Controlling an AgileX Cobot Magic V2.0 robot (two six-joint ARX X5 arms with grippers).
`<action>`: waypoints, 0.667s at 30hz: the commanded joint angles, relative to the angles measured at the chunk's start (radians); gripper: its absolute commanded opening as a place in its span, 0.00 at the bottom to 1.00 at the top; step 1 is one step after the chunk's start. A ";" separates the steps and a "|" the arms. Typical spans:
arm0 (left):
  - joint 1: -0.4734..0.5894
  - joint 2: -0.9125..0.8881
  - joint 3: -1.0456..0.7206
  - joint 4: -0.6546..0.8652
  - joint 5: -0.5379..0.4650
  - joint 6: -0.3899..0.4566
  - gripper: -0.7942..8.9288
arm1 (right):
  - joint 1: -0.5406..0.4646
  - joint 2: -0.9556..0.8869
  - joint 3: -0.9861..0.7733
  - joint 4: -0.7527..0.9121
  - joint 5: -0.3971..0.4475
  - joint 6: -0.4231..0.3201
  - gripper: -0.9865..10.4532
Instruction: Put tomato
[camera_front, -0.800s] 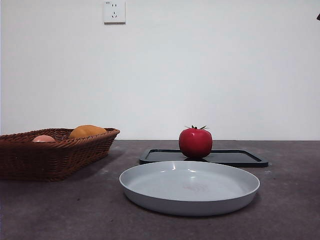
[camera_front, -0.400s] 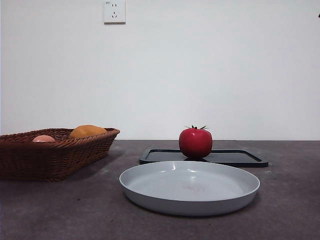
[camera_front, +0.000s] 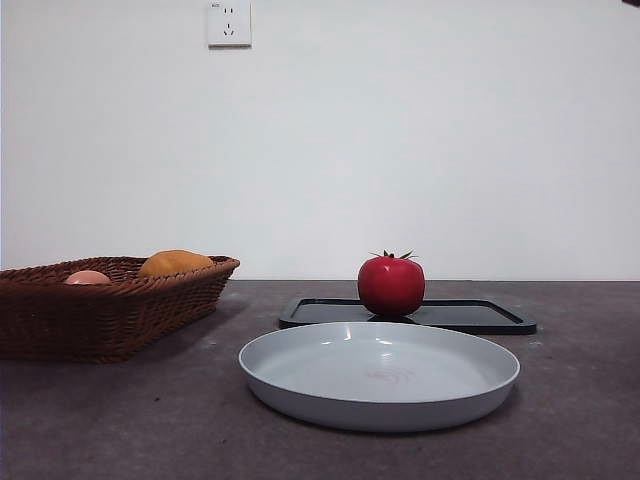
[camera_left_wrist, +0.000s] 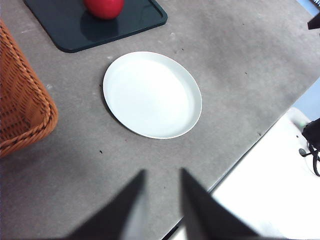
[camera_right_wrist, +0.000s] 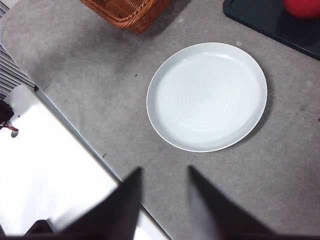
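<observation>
The tomato (camera_front: 391, 285) is glossy red with a green calyx and stands upright on a black tray (camera_front: 470, 316) behind the grey plate (camera_front: 380, 375). It also shows in the left wrist view as the tomato (camera_left_wrist: 104, 7) and in the right wrist view as the tomato (camera_right_wrist: 302, 7), cut by the picture's edge in both. My left gripper (camera_left_wrist: 162, 175) hangs high over the table's front edge, open and empty, far from the fruit. My right gripper (camera_right_wrist: 163, 172) is likewise high, open and empty, short of the plate (camera_right_wrist: 207, 96).
A brown wicker basket (camera_front: 110, 305) at the left holds an orange-yellow fruit (camera_front: 175, 263) and a pale pink fruit (camera_front: 88, 277). The empty plate (camera_left_wrist: 152, 94) lies between the tray (camera_left_wrist: 65, 25) and the table's front edge.
The small black tip at the front view's top right corner has risen to the very top edge. Tomato, plate, tray and basket have not moved.
</observation>
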 joint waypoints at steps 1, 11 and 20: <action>-0.003 0.005 0.018 0.011 0.005 0.012 0.09 | 0.006 0.006 0.006 0.008 -0.003 0.006 0.09; -0.003 0.005 0.018 0.011 0.005 0.012 0.09 | 0.006 0.006 0.007 0.017 -0.003 0.007 0.09; -0.003 0.005 0.018 0.011 0.005 0.012 0.09 | 0.006 0.006 0.007 0.017 -0.003 0.007 0.09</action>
